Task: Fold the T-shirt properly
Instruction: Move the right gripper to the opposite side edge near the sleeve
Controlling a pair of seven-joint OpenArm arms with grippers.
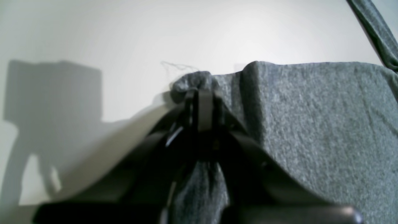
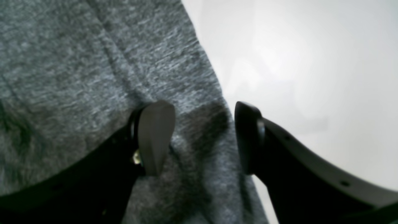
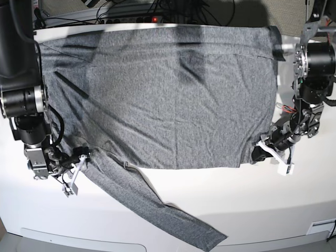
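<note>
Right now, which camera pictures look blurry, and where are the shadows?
Left wrist: the shut claw pinching the shirt is blurred, and a blocky shadow falls on the table. Right wrist: soft all over. Base: sharp, dark arm shadows across the shirt's top.

The base view looks down from overhead; both wrist views sit close over the T-shirt [image 3: 168, 94].

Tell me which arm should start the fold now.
Left, probably. Its tool is already shut on the shirt corner. The right tool is open, straddling the shirt's edge near the sleeve and gripping nothing.
</note>
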